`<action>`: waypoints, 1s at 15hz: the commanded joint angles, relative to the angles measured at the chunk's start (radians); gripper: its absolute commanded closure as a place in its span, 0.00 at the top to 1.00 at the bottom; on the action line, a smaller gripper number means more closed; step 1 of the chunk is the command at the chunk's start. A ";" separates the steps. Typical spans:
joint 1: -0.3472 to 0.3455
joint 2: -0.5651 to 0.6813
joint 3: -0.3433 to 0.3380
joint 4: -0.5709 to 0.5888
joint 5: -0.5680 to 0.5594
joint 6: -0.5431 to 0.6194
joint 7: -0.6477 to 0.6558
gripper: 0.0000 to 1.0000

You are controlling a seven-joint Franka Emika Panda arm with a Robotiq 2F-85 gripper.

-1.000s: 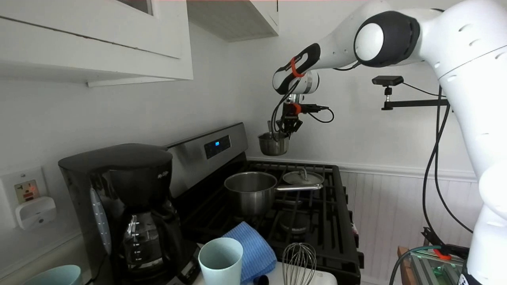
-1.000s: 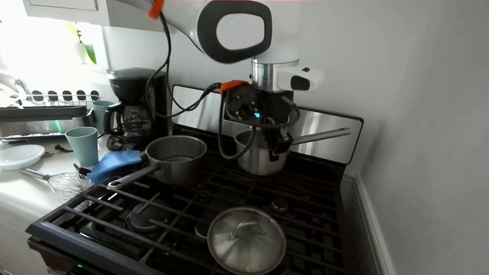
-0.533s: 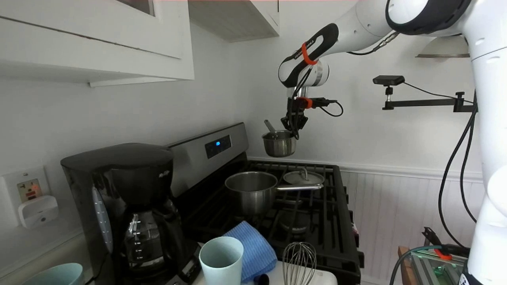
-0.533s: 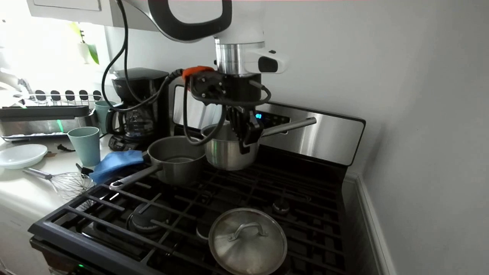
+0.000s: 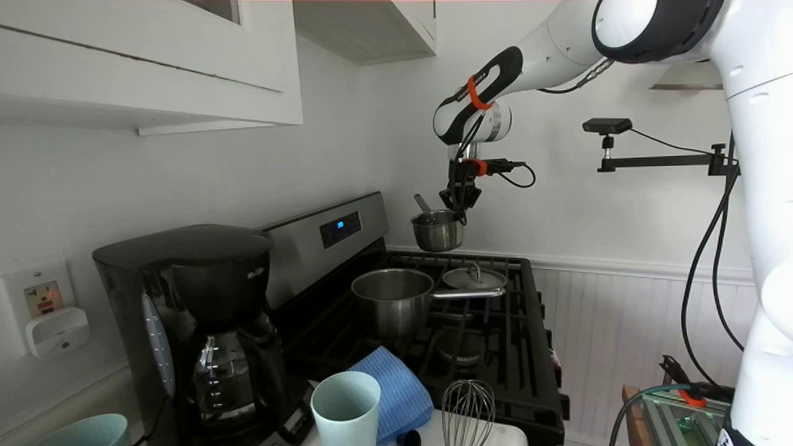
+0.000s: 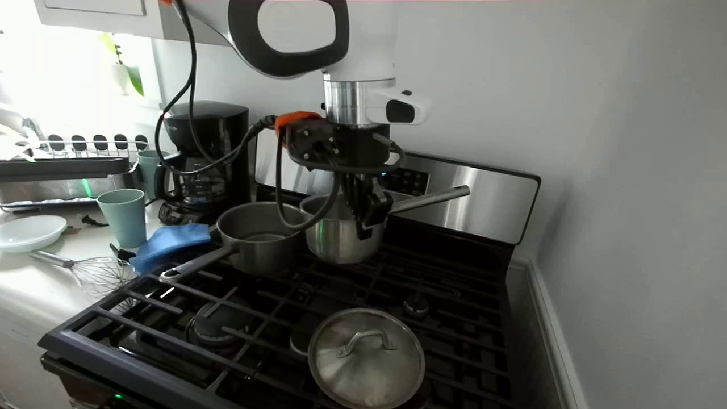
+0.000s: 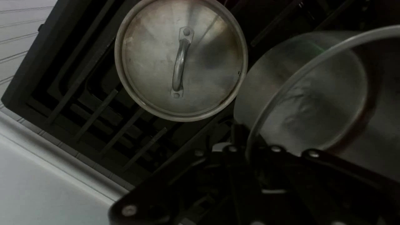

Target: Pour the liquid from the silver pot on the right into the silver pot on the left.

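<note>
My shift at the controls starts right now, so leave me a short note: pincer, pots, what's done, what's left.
Pincer: shut on the right-hand pot.
Pots: that one is held above the stove, roughly upright; the left-hand pot stands on the stove. A lid lies there too.
Done: right-hand pot gripped and aloft, with what looks like liquid inside.
Left: likely line it up over the left-hand pot and tip.

A gas stove (image 6: 267, 329) is marking this place as a kitchen. A silver pot (image 5: 393, 313) and a lid (image 6: 366, 363) are resting on it, a coffee maker (image 5: 204, 266) is standing beside it, a whisk (image 6: 79, 268) is lying near a cup (image 6: 125, 221), and white cabinets (image 5: 155, 80) are hanging above.
</note>
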 commanded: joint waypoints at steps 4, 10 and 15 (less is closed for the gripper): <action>0.015 -0.011 -0.011 -0.005 0.013 -0.011 -0.022 0.02; 0.070 -0.155 -0.004 -0.148 -0.049 0.035 -0.090 0.02; 0.144 -0.308 0.004 -0.293 -0.204 0.126 -0.085 0.02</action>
